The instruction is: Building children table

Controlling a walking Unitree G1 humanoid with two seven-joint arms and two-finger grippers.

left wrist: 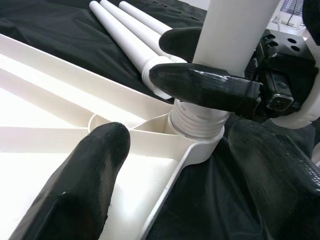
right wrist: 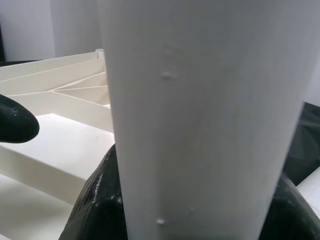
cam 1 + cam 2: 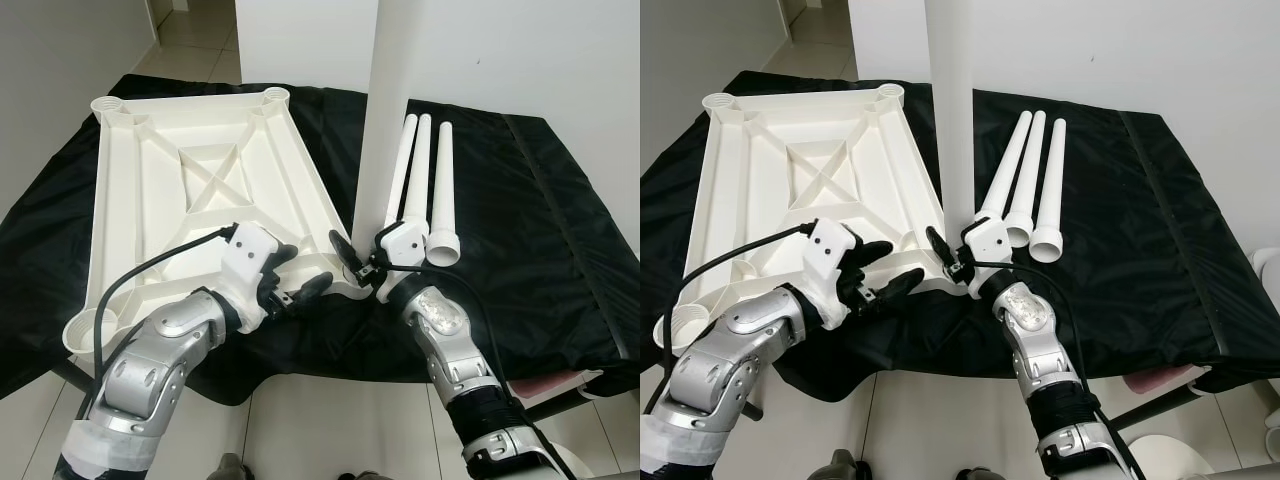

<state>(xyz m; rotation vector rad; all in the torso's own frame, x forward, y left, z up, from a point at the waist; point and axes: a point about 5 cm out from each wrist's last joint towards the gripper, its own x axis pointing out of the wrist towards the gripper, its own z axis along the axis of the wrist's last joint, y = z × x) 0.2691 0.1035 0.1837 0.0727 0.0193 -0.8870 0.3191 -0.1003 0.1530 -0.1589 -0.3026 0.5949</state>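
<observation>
White leg (image 3: 385, 110) in right tool (image 3: 352, 262)

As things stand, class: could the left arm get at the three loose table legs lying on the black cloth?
Probably not directly. The upright leg and the right gripper clamped on it stand between the left gripper and the three loose legs. It would have to reach around them.

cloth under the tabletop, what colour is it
Plain black, no pattern. The cloth shows best in the left eye view, spread beneath the white tabletop.
</observation>
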